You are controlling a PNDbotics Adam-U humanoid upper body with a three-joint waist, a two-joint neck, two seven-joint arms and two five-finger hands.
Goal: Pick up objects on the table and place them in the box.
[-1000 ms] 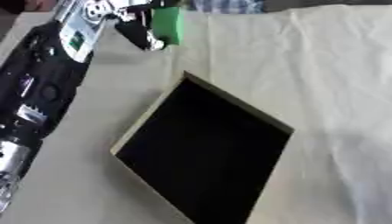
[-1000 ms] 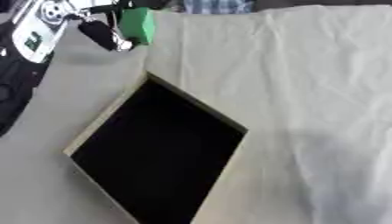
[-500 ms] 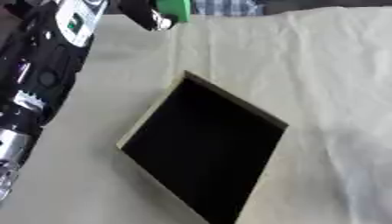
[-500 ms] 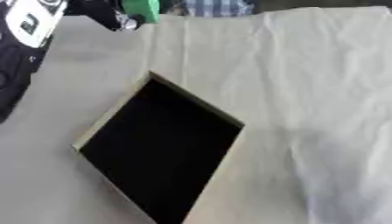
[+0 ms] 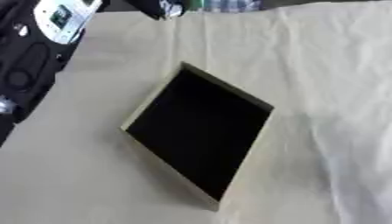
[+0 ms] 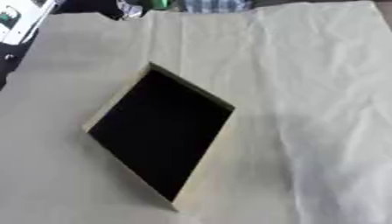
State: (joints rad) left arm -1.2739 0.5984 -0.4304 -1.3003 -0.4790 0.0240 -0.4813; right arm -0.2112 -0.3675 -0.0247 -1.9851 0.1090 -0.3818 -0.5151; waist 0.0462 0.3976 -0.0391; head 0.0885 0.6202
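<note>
Box (image 5: 201,135) first: it lies on the cloth-covered worktop (image 6: 321,109), skewed so one corner points toward your left robot hand (image 5: 161,8), and it sits well below and to the right of that hand. Its inside is black and looks empty, though the dark could hide something small.

Your left robot hand shows only as a few dark fingers at the top edge, with the arm (image 5: 38,48) running down the left side. You cannot tell from this whether the fingers are clenched, released or grasping anything — most of the hand is cut off. Just beside it at the edge is a sliver of green (image 6: 159,4); it may be an object in or near the hand, but too little shows to say what it is or whether it is held.

The right robot hand appears in neither view.

The risk from here, as a judgement: with the hand at the limit of your view, you would be carrying or releasing blind. The box rim nearest the hand is raised — a low approach could clip it, shift the box on the cloth or drop the thing outside it.
</note>
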